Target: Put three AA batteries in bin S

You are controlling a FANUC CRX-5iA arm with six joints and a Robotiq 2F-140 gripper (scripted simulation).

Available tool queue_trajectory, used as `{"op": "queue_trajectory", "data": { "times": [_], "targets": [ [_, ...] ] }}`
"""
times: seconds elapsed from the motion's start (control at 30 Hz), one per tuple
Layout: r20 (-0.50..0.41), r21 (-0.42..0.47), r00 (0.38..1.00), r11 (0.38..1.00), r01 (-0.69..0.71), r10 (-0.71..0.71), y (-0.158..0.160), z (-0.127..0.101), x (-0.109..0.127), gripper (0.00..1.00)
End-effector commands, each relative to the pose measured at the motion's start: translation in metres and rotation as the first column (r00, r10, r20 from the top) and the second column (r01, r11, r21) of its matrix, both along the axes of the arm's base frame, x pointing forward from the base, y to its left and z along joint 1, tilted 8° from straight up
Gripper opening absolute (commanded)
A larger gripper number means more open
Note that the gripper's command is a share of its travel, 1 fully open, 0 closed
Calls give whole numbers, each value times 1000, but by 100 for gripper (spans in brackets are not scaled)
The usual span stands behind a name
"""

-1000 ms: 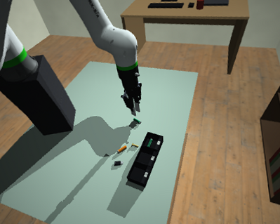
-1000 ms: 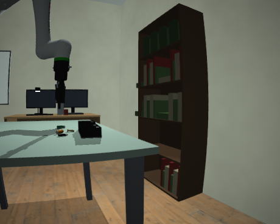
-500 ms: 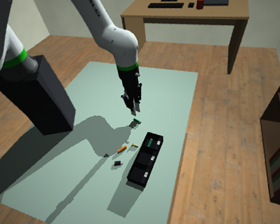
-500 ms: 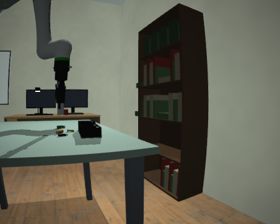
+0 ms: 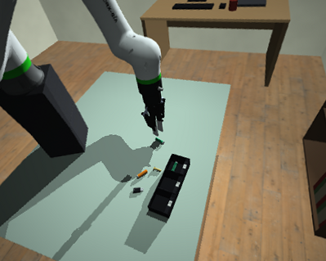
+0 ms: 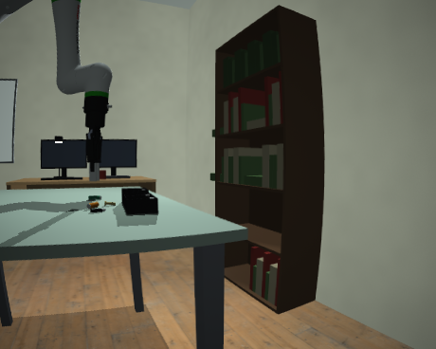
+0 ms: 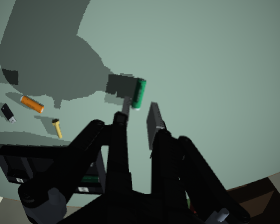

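A green AA battery (image 5: 159, 141) lies on the pale green table top; it also shows in the wrist view (image 7: 139, 93). My gripper (image 5: 157, 131) hangs just above it, pointing down. In the wrist view the gripper's fingers stand a narrow gap apart with nothing between them. An orange battery (image 5: 142, 173) and a small yellow screw (image 5: 156, 169) lie nearer the front. A black row of three bins (image 5: 169, 185) stands to their right. Something green lies in its far compartment (image 5: 175, 166). I cannot read the bin labels.
A small black item (image 5: 136, 190) lies in front of the orange battery. The black robot base (image 5: 41, 113) stands on the table's left side. The table's right edge (image 5: 210, 179) runs close beside the bins. A bookcase (image 6: 270, 156) stands beyond the table.
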State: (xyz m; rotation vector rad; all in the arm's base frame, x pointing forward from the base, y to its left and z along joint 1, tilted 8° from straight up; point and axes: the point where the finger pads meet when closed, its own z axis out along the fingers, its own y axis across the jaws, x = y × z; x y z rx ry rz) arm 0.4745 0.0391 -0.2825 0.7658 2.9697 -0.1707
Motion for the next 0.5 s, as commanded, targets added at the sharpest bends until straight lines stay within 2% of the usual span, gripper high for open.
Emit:
{"op": "queue_trajectory", "data": {
  "times": [0.0, 0.27, 0.47],
  "targets": [
    [2, -1, 1000, 1000, 0, 0, -2, -12, 1, 17],
    [2, -1, 1000, 1000, 0, 0, -6, -44, 3, 17],
    [2, -1, 1000, 1000, 0, 0, -7, -54, 3, 17]
  ]
}}
